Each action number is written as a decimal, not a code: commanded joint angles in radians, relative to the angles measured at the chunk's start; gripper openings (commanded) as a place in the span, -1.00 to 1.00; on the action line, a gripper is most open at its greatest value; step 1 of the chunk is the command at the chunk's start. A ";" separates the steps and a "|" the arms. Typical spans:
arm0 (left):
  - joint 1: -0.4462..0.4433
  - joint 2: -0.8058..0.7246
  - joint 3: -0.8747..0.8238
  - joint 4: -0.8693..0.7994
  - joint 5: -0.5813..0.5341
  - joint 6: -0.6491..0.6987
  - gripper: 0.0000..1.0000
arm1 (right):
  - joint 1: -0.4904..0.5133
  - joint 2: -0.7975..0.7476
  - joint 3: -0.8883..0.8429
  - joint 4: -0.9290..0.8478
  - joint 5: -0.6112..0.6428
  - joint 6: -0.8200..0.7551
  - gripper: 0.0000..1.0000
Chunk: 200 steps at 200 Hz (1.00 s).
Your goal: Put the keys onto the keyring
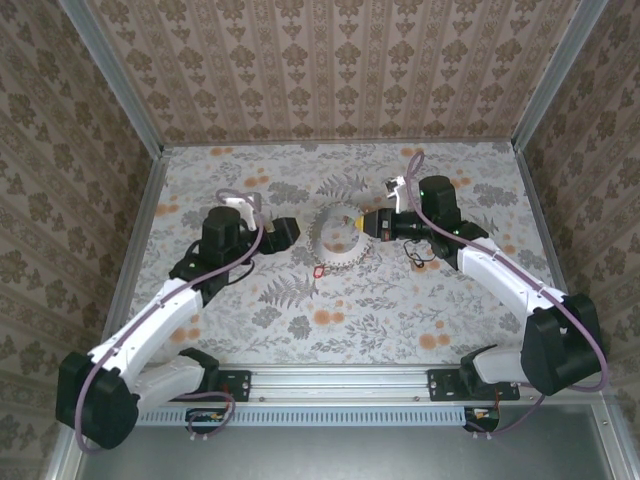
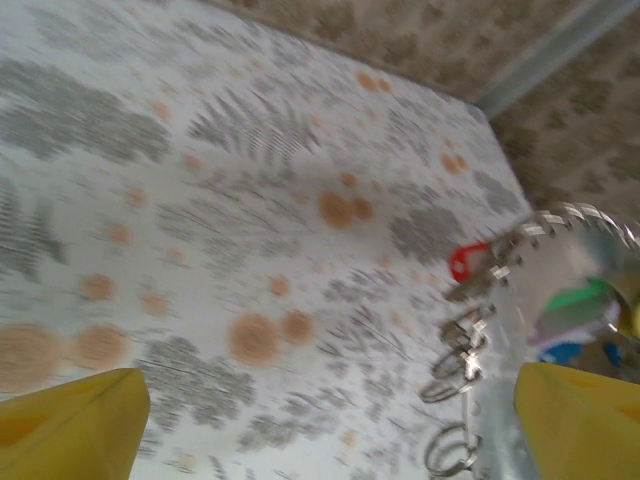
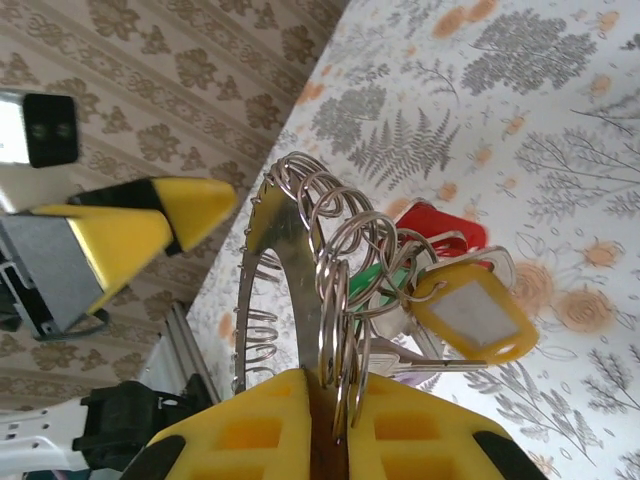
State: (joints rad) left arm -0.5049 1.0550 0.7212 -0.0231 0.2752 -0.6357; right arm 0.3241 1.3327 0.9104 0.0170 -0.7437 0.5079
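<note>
Pinching keyring [image 3: 275, 260] edge: right fingers [image 3: 250, 430]; left fingers [image 2: 75, 425] wide.

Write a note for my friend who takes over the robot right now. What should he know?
Left tool: open, empty, just left of the keyring.
Right tool: shut on the keyring's edge, holding it over mid-table.
Done: small silver rings fringe the ring, and a yellow-tagged key hangs on it.
Left: a red-tagged key sits close under the ring. I cannot tell whether it is hooked on. Check it, and thread it on if it is loose.
</note>
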 commanded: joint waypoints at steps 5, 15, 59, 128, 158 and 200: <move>0.003 0.047 0.034 0.148 0.289 -0.086 0.83 | -0.005 -0.015 0.029 0.100 -0.077 0.049 -1.00; 0.003 0.075 0.043 0.180 0.337 -0.103 0.76 | -0.004 -0.007 0.034 0.113 -0.086 0.059 -1.00; 0.001 0.172 0.059 0.315 0.464 -0.182 0.65 | -0.004 0.017 0.040 0.197 -0.136 0.119 -1.00; 0.001 0.194 0.087 0.424 0.509 -0.252 -0.67 | -0.004 0.022 0.041 0.228 -0.163 0.130 -0.97; 0.005 0.178 0.123 0.377 0.528 -0.216 -1.00 | -0.008 0.007 0.038 0.175 -0.133 0.088 -0.84; 0.006 0.135 0.226 0.180 0.565 -0.053 -1.00 | -0.062 -0.134 -0.041 0.062 0.120 -0.014 -0.27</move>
State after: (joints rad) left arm -0.4988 1.2495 0.8516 0.2577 0.7956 -0.8284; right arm 0.3027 1.3071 0.9134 0.1497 -0.8158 0.5716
